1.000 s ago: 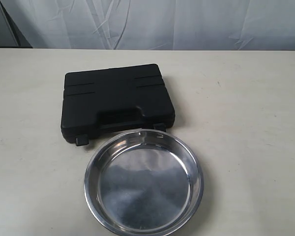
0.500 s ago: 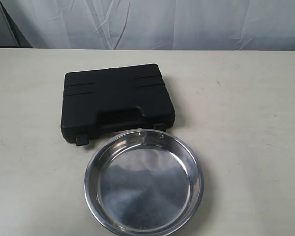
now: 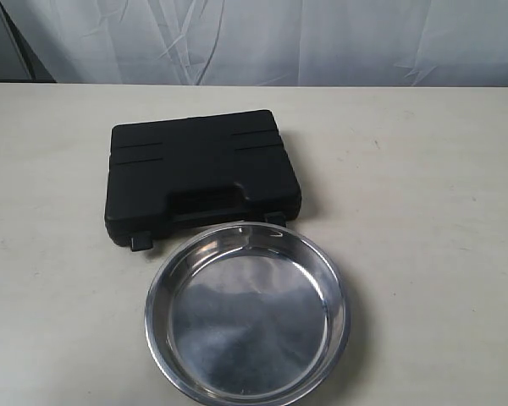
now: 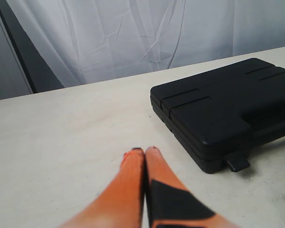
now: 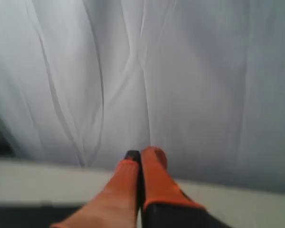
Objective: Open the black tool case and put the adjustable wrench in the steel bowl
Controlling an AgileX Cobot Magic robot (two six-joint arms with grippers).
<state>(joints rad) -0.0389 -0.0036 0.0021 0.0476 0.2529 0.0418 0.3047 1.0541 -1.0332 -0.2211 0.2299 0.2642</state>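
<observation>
The black tool case (image 3: 201, 173) lies closed on the table, its handle and two latches facing the steel bowl (image 3: 247, 310), which sits empty just in front of it. The adjustable wrench is hidden, presumably inside the case. Neither gripper shows in the exterior view. In the left wrist view my left gripper (image 4: 143, 151) is shut with nothing in it, hovering over bare table beside the case (image 4: 228, 107). My right gripper (image 5: 142, 154) is shut and empty, pointing at the white curtain.
A white curtain (image 3: 262, 38) hangs behind the table's far edge. The beige table (image 3: 423, 186) stretches bare on both sides of the case. A dark panel (image 4: 19, 52) stands at the curtain's edge.
</observation>
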